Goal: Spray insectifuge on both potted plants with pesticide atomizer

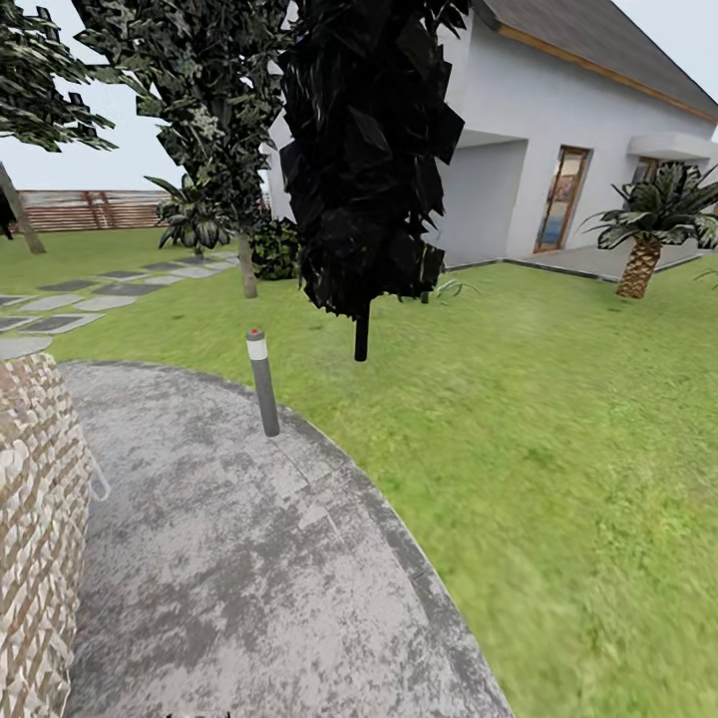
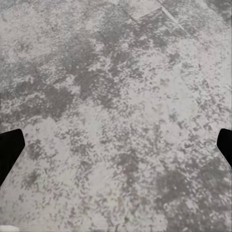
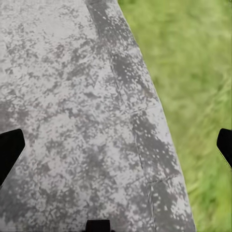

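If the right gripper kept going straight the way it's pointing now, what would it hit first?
Most likely the grey patio surface, near its darker edge beside the lawn. Nothing else shows between the open gripper and the ground, though depth is unclear.

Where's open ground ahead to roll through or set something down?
The grey patio is bare between the wicker piece at its left edge and the lawn. The lawn lies open toward the house. It is tighter around the bollard lamp and dark tree.
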`<state>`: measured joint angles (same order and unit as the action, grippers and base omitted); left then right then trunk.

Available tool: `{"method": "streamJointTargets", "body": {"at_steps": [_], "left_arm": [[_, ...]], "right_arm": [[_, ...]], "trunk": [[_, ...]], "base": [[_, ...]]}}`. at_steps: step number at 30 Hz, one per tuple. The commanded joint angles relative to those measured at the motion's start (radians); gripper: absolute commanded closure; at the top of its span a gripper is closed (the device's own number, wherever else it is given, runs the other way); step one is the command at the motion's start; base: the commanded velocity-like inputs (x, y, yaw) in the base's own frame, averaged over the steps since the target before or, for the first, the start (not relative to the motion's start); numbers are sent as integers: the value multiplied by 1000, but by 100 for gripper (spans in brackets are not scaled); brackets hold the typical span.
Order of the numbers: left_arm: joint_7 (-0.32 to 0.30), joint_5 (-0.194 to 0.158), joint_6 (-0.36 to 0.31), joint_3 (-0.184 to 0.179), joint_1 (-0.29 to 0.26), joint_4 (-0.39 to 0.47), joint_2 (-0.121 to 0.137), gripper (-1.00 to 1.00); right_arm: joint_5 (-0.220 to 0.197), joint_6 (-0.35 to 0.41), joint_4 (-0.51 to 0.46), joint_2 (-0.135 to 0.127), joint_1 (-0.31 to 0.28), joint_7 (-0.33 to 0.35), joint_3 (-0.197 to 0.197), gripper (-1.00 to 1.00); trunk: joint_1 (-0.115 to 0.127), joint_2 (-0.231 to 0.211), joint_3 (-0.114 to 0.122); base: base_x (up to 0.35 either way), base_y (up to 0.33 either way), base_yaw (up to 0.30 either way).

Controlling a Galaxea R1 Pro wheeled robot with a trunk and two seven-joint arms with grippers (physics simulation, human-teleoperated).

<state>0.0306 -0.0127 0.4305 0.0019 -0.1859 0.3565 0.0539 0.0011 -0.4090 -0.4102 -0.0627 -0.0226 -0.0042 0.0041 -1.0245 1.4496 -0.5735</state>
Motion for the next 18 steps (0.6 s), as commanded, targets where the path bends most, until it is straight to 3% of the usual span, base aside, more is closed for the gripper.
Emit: {"method": "streamJointTargets", "body": {"at_steps": [1, 18], "left_arm": [[2, -1, 3, 0, -7, -1, 0, -100], [-5, 0, 17, 0, -3, -21, 1, -100]], "right_arm": [[0, -3, -1, 0, 0, 0, 0, -100], [1, -4, -35, -7, 0, 0, -2, -100]], "trunk": [[-1, 0, -1], [-1, 0, -2]], "base": [[340, 0, 69], [340, 0, 26]]}}
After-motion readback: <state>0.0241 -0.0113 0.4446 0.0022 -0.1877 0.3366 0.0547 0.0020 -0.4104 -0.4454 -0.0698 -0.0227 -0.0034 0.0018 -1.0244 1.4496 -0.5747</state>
